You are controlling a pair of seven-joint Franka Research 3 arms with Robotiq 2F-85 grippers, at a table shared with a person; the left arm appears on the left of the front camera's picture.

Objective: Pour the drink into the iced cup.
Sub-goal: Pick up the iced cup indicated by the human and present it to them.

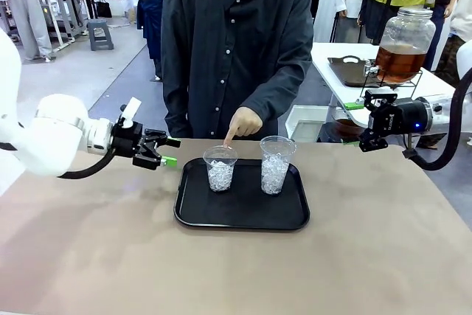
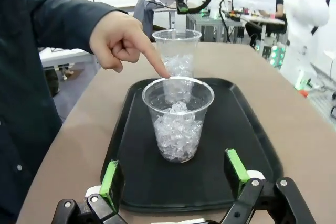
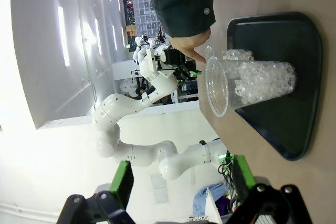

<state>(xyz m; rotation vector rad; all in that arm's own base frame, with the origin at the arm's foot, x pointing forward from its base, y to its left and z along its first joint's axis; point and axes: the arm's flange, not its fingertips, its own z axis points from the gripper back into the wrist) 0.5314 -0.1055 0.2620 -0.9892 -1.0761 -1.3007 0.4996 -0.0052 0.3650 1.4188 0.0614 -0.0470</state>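
Clear iced cup (image 2: 178,124), upright under the pointing hand (image 2: 122,40), faces the wide-open left gripper (image 2: 173,174); right gripper (image 1: 363,125), also wide, farther.

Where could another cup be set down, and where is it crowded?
Free: the tray's near strip before the left cup and right cup, and table nearer and right of it. Crowded: the far edge, where a hand points at the left cup.

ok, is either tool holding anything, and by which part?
Nothing held: left tool and right tool are both open, apart from the cups.
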